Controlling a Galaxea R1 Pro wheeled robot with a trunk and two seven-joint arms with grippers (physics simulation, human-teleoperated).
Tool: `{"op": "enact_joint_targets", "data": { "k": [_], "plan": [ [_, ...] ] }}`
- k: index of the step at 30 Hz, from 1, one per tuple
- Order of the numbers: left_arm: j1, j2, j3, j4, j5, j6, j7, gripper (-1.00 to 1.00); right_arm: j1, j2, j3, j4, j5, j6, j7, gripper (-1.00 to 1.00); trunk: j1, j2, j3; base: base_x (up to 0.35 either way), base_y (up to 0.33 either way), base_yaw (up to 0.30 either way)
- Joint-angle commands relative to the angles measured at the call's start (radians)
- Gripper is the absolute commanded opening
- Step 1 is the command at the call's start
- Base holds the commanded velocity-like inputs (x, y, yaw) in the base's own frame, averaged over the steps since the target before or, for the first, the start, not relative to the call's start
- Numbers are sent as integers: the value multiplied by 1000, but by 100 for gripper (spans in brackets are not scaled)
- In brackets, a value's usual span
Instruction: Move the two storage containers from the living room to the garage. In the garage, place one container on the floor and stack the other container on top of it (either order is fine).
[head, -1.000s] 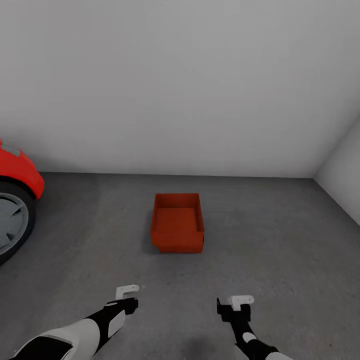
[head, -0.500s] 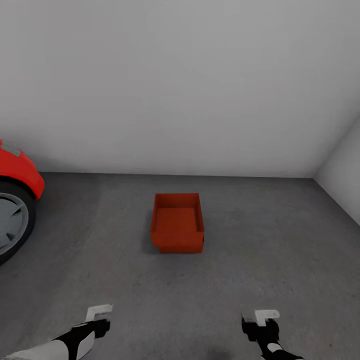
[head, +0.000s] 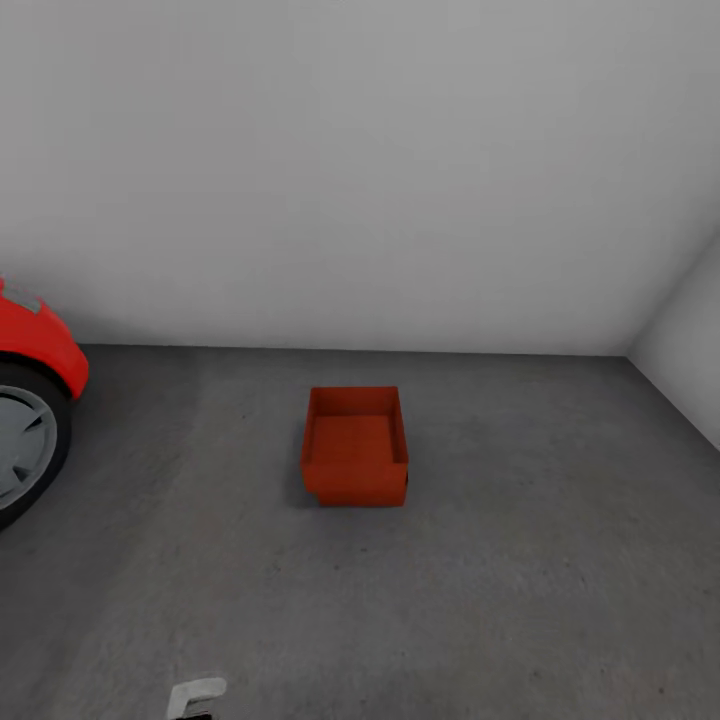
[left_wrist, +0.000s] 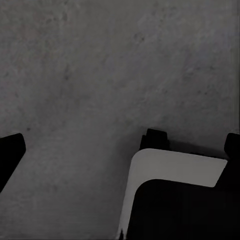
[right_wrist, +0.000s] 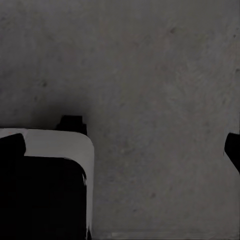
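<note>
An orange-red storage container (head: 355, 446) stands lidless and upright on the garage's dark grey concrete floor (head: 520, 560), a short way out from the pale back wall. Its inside shows nothing in it. Both grippers are well back from it, low and near me. A white piece of my left arm (head: 195, 697) pokes in at the bottom edge of the head view. In the left wrist view my left gripper (left_wrist: 122, 147) is open over bare floor, its dark fingertips (left_wrist: 10, 155) at the picture's sides. My right gripper (right_wrist: 122, 147) is open the same way, fingertips (right_wrist: 233, 150) wide apart.
A red car (head: 35, 350) with a grey wheel (head: 22, 445) stands at the far left. Pale walls close the back and the right side (head: 690, 350). Both wrist views show a white and black part of my own body (left_wrist: 175, 200) close by.
Both arms have drawn back toward me and down out of the head view; the right one has left it, and just a white tip of the left remains. The container has stayed put.
</note>
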Motion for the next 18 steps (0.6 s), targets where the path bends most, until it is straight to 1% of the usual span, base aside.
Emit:
{"op": "enact_joint_targets", "data": {
  "k": [1,3,4,5,7,8,9,11,13,14,18],
  "plan": [
    [12,-5,-9,0,8,1,2,100,15,0,9,3,2,-4,-1,100,0,-1,-1,0,0,0],
    [38,-11,-9,0,8,1,2,100,38,1,9,3,1,-3,7,100,0,-1,-1,0,0,0],
    [62,-13,-9,0,9,1,2,100,64,2,9,3,1,-3,23,100,0,-1,-1,0,0,0],
    [93,-14,-9,0,9,1,2,100,116,11,8,3,1,-4,56,100,0,-1,-1,0,0,0],
    [116,-14,-9,0,10,3,3,100,168,29,7,3,-4,-9,79,100,0,-1,-1,0,0,0],
    [126,-15,-9,0,10,5,3,100,188,36,6,3,-14,-17,84,100,0,-1,0,0,0,-12],
    [131,-15,-9,0,10,5,3,100,195,38,6,3,-21,-22,86,100,0,-1,1,0,0,-24],
    [153,-14,-9,0,9,-2,3,100,214,42,6,3,-61,-41,93,100,0,-1,3,0,0,-48],
    [170,-15,-9,-1,8,-14,2,100,221,44,6,3,-85,-49,97,100,0,-1,5,0,0,-63],
    [185,-16,-9,-1,6,-52,3,100,225,45,7,3,-102,-55,99,100,0,-1,7,0,0,-73],
    [192,-15,-10,-2,4,-73,4,100,227,46,8,3,-105,-55,100,100,0,-1,13,0,0,-42]
  ]
}}
